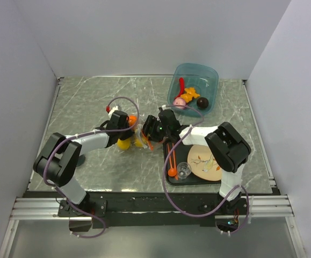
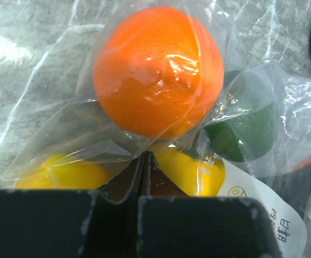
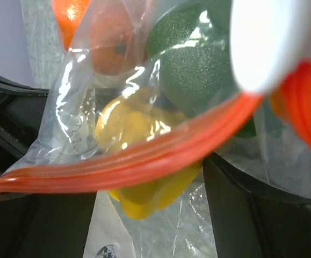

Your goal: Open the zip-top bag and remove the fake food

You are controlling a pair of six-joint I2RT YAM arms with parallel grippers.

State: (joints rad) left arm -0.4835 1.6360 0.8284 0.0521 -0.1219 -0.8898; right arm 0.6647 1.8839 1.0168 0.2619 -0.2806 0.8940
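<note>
I'm pinching the bag (image 2: 53,129) with the left tool (image 2: 142,200) closed on its film, anchoring it mid-worktop (image 1: 91,97). The right tool (image 3: 150,215) is standing open astride the zip strip (image 3: 160,148), ready to part it. The food (image 2: 158,70) is sitting inside.

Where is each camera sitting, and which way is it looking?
Top external: above and behind the robot, looking down at the table; the left arm and right arm show, meeting at the zip-top bag.
Left wrist: on the left arm, looking past the left end effector at the toy orange in the bag.
Right wrist: on the right arm, facing the bag's zip strip; its dark fingers show on either side.
Both wrist views share the toy orange, a green piece and a yellow piece.
</note>
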